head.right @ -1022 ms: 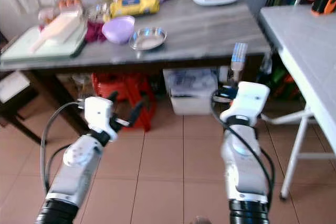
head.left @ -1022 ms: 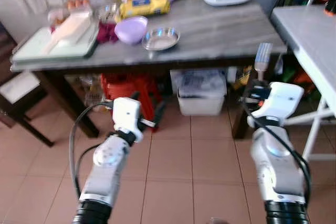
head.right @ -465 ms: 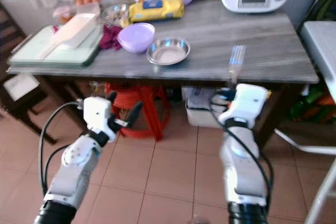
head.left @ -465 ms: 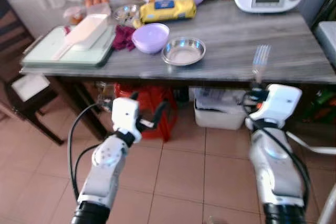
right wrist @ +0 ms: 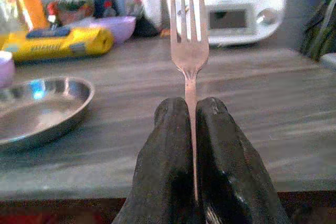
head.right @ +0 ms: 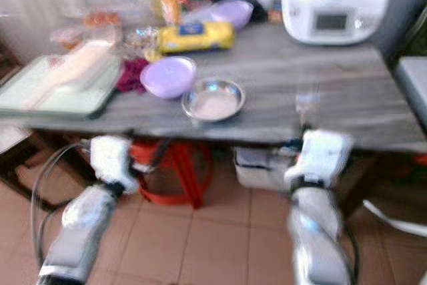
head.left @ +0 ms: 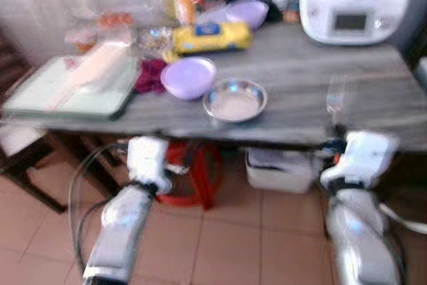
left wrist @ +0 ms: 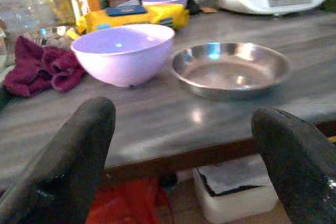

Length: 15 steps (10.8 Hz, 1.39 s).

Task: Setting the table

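Grey wooden table (head.left: 293, 108) with a steel dish (head.left: 235, 100) near its front edge and a lilac bowl (head.left: 189, 76) just beside it at the 10 o'clock side. Right gripper (right wrist: 191, 109), fingers pressed together on the handle of a fork (right wrist: 188, 40), holds it upright before the table edge. Left gripper (left wrist: 184, 145), fingers wide apart, hangs empty facing the bowl and dish.
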{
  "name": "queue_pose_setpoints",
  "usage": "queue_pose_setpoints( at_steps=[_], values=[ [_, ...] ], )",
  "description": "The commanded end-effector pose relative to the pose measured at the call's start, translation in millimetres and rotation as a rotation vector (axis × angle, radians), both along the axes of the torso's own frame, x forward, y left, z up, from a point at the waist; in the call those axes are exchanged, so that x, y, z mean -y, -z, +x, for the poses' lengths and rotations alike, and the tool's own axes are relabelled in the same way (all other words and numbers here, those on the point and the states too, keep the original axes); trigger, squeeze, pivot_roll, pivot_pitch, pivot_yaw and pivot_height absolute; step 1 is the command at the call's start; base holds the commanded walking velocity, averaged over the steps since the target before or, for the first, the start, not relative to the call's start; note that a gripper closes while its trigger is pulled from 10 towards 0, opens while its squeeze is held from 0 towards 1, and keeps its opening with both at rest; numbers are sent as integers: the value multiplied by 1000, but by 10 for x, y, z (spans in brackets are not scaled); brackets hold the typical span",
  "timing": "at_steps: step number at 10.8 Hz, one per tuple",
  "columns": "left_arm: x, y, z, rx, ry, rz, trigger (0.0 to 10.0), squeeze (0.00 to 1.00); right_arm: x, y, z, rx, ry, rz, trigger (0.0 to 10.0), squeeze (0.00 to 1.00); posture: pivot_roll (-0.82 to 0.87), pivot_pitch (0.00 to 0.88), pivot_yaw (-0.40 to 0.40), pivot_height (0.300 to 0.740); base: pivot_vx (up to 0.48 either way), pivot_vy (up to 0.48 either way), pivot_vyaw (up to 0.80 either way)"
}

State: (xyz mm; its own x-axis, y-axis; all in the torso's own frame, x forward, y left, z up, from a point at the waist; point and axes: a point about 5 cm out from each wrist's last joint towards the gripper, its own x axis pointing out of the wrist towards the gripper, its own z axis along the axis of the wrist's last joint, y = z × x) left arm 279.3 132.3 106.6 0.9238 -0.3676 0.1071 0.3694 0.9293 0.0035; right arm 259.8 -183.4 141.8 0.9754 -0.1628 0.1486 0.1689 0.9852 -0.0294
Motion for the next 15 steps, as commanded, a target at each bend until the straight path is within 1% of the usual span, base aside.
queue_pose_setpoints(
  at_steps=[1,4,6,8,9,10,11,12,13,14,15],
  values=[
    [54,-46,-12,15,10,-3,10000,0,49,-66,-50,25,20,-24,10000,0,-80,94,99,740,356,0,0],
    [33,-34,-38,3,3,-3,10000,0,58,-63,-99,12,35,-25,10000,0,-91,91,92,740,317,0,0],
    [-25,-10,-122,-6,16,-8,10000,0,61,-50,-123,2,38,-28,10000,0,-94,94,85,740,0,0,0],
    [-138,68,-219,-44,2,23,10000,0,82,-24,-121,-16,49,-14,10000,0,-89,94,78,740,0,0,0],
    [-158,80,-239,-52,1,25,10000,0,89,-25,-108,-17,47,-11,10000,0,-85,93,77,740,0,0,0],
    [-170,84,-265,-58,15,25,10000,0,123,-22,-74,-20,58,7,10000,0,-83,94,78,740,0,0,0],
    [-152,80,-292,-66,68,6,10000,0,150,-15,-30,-28,73,37,10000,0,-83,98,76,740,0,0,0],
    [-141,88,-317,-80,103,10,10000,0,149,-37,19,-29,65,33,10000,0,-84,102,78,740,0,0,0],
    [-143,91,-325,-83,111,14,10000,0,157,-37,49,-34,61,38,10000,0,-85,103,80,740,0,0,0],
    [-129,93,-337,-91,145,16,10000,0,165,-7,111,-61,58,92,10000,0,-84,109,85,740,0,0,0],
    [-106,98,-362,-99,189,20,10000,0,160,20,183,-88,45,108,10000,0,-78,117,88,740,0,0,0]
  ],
)
